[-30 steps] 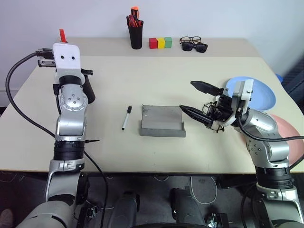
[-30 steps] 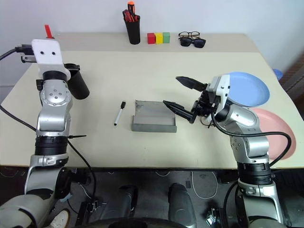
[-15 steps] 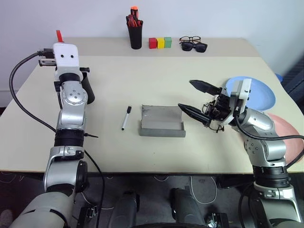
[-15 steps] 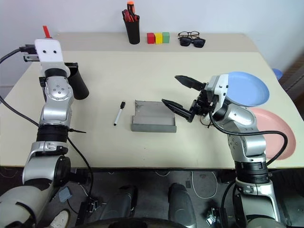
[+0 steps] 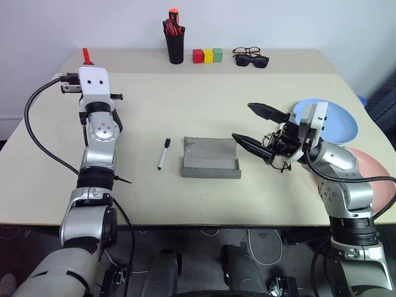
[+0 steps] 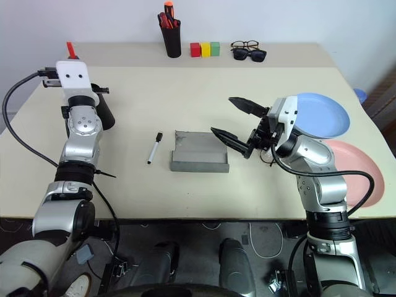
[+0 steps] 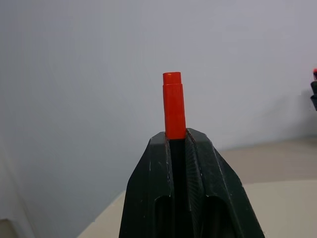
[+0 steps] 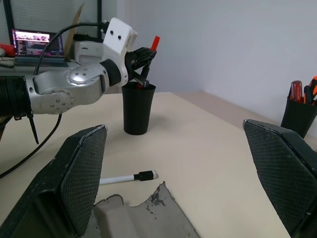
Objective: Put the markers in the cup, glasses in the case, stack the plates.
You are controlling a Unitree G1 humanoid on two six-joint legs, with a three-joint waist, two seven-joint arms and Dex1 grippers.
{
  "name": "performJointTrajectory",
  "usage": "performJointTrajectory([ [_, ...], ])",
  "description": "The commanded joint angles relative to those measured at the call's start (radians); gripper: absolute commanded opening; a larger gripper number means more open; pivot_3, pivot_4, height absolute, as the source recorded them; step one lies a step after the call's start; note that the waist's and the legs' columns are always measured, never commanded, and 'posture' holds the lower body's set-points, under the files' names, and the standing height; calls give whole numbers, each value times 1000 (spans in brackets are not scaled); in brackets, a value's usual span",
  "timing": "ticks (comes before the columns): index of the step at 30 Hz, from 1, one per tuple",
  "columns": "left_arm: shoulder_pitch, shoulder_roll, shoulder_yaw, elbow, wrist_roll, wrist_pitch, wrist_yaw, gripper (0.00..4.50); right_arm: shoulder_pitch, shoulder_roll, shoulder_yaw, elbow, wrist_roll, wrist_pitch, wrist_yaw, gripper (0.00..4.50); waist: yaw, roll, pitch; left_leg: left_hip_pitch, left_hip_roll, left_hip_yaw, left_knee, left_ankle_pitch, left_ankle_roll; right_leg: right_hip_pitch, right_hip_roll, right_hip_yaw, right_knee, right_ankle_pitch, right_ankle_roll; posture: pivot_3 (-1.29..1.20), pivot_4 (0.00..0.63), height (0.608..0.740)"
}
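Note:
My left gripper (image 8: 145,53) is shut on the red-capped marker (image 7: 173,105), held upright just above the black cup (image 8: 137,107) at the table's left. The black-capped white marker (image 5: 164,153) lies on the table left of the open grey case (image 5: 210,158). My right gripper (image 5: 252,127) is open with nothing between its fingers, hovering at the case's right end. Under its wrist a thin dark wire frame (image 5: 281,164) shows, apparently the glasses, mostly hidden. The light blue plate (image 5: 339,120) and the pink plate (image 5: 378,179) lie side by side at the right edge.
Along the back edge stand a slim black holder of red-orange pens (image 5: 177,44), red, yellow and green blocks (image 5: 209,55), and black-framed spectacles with sunglasses (image 5: 252,57). A black cable (image 5: 43,139) trails off my left arm.
My left arm has stretched forward and come down a little, carrying the red-capped marker to just over the cup. The right arm has not moved.

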Motion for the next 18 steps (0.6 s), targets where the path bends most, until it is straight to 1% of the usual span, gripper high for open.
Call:
performJointTrajectory([
  [1, 28, -6, 21, -88, -29, -11, -17, 1653, -3, -8, -19, -38, 11, -6, -6, 4500, -1, 0, 0, 0, 0, 0, 0, 0, 0, 0, 0, 0, 0, 0, 0, 0, 150, 740],
  [3, 52, -15, 29, -144, -53, 5, -35, 2659, -3, -12, -21, -32, 10, -6, -5, 4500, 1, 0, 0, 0, 0, 0, 0, 0, 0, 0, 0, 0, 0, 0, 0, 0, 150, 740],
  [7, 77, -53, 43, -286, -122, 82, -81, 2659, -3, -19, -30, -25, 8, -10, -9, 4500, 2, 0, 0, 0, 0, 0, 0, 0, 0, 0, 0, 0, 0, 0, 0, 0, 150, 740],
  [8, 72, -76, 42, -358, -166, 157, -103, 2659, -2, -23, -36, -23, 8, -9, -12, 4500, 4, 0, 0, 0, 0, 0, 0, 0, 0, 0, 0, 0, 0, 0, 0, 0, 150, 740],
  [11, 42, -148, 40, -586, -352, 541, -161, 2659, 9, -39, -55, -29, 14, 3, -19, 4500, 6, 0, 0, -1, 0, 0, 1, 0, 0, 0, 0, 0, 0, 0, 0, 0, 150, 740],
  [12, 37, -158, 41, -633, -385, 631, -170, 2659, 12, -42, -58, -31, 17, 7, -20, 4500, 4, 0, 0, -1, 0, 0, 1, 0, 0, 1, 0, 0, 0, 0, 0, 0, 150, 740],
  [13, 31, -167, 40, -688, -440, 772, -178, 2659, 21, -49, -63, -37, 17, 8, -19, 4500, 2, 0, 0, -1, 0, 0, 1, 0, 0, 1, 0, 0, 0, 0, 0, 0, 150, 740],
  [15, 9, -175, 34, -772, -571, 1196, -194, 2659, 62, -73, -86, -56, 20, 15, -13, 4500, -1, 0, 0, -1, 0, -1, 1, 0, 0, 0, 0, 0, 0, 0, 0, 0, 150, 740],
  [16, 2, -185, 36, -794, -603, 1358, -186, 2659, 82, -84, -96, -65, 21, 17, -12, 4500, -2, 0, 0, -1, 0, -1, 0, 0, 0, 0, 0, 0, 0, 0, 1, 0, 150, 740],
  [18, -6, -219, 55, -808, -600, 1580, -150, 2659, 115, -99, -113, -83, 27, 20, -14, 4500, -7, 0, 0, 0, 0, -1, 0, 0, 0, 1, 0, 0, 1, -1, 2, 0, 150, 740],
])
